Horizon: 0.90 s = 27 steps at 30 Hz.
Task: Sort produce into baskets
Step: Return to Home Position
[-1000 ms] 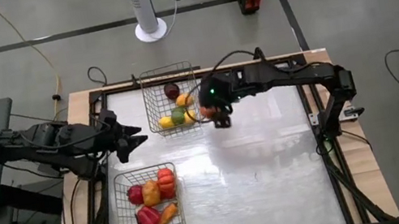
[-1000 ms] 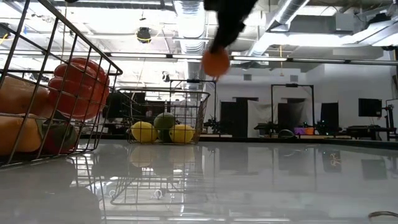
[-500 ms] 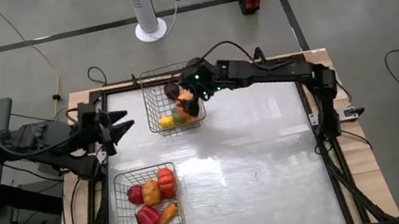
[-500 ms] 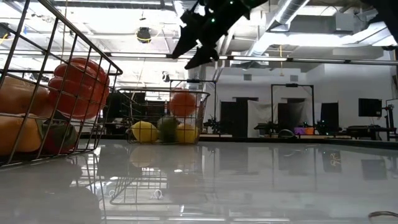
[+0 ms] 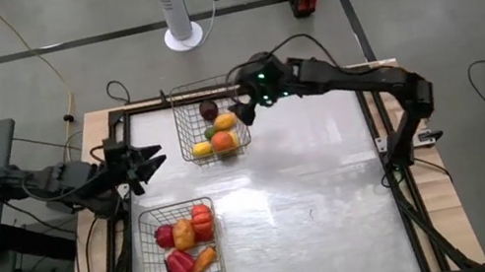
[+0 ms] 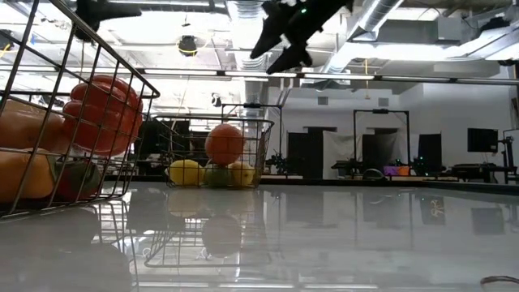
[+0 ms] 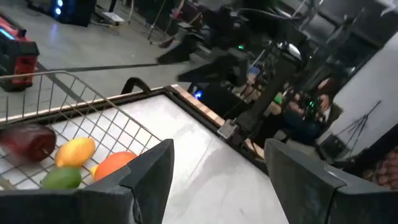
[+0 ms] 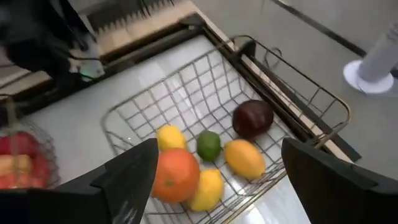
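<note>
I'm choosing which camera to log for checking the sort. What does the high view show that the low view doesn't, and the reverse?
Only the high view: the near basket with its full contents, including the carrot, and the left gripper open at the left edge of the table. Only the low view: the orange sits on top of the other fruit. Both: the far basket, the orange in it, and the right gripper open, up beside it.

Bright, even light falls from overhead, and the ceiling (image 6: 162, 57) glows pale in the low view. The glossy worktop (image 5: 313, 194) carries broad glare and mirrors the wire basket (image 6: 215, 154) with its orange (image 6: 225, 143). Shadows are faint and soft-edged.
</note>
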### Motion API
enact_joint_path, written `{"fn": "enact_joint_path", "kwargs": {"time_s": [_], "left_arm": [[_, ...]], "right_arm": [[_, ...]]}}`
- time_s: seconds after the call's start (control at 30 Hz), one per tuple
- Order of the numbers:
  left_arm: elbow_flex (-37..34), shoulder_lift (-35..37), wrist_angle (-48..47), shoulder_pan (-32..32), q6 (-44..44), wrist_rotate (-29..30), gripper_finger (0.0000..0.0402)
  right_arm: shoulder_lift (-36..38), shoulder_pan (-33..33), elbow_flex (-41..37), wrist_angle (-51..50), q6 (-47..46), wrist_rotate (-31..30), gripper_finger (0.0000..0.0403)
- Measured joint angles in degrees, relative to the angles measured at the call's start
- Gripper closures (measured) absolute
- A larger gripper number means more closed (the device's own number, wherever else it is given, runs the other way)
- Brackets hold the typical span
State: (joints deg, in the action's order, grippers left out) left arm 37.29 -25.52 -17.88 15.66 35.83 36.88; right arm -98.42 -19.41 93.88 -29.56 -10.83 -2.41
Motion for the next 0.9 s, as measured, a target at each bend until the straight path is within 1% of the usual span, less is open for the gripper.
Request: {"fn": "enact_joint_path", "kwargs": {"time_s": [0.17,0.3,0.37,0.47,0.57,0.67,0.77,0.9], "left_arm": [[-7.0,6.4,4.4,0.0,0.5,2.9,0.0164],[-12.0,10.6,6.1,0.0,1.8,5.6,0.0164],[-14.2,12.4,6.3,0.0,3.0,6.3,0.0164],[-17.7,15.2,10.0,0.0,2.9,6.7,0.0164],[-20.9,18.0,13.9,0.0,2.3,8.1,0.0164],[-23.7,20.6,15.8,-0.1,2.3,8.9,0.0164],[-25.7,22.9,16.0,-0.1,2.9,9.5,0.0164],[-26.5,24.8,15.8,-0.2,2.1,10.3,0.0164]], "right_arm": [[8.1,0.5,-11.5,11.1,-3.6,1.2,0.0047],[14.7,0.7,-22.0,22.4,-9.0,3.2,0.0058],[17.7,0.6,-26.9,27.6,-11.9,4.4,0.0064],[22.3,0.3,-33.6,34.6,-15.1,5.6,0.0073],[27.0,0.0,-38.8,38.5,-17.2,5.6,0.0079],[31.6,-0.6,-42.7,40.2,-18.9,5.6,0.0082],[36.4,-1.1,-46.7,42.5,-20.0,5.6,0.0084],[42.6,-1.6,-52.3,46.5,-22.8,5.5,0.0085]]}}
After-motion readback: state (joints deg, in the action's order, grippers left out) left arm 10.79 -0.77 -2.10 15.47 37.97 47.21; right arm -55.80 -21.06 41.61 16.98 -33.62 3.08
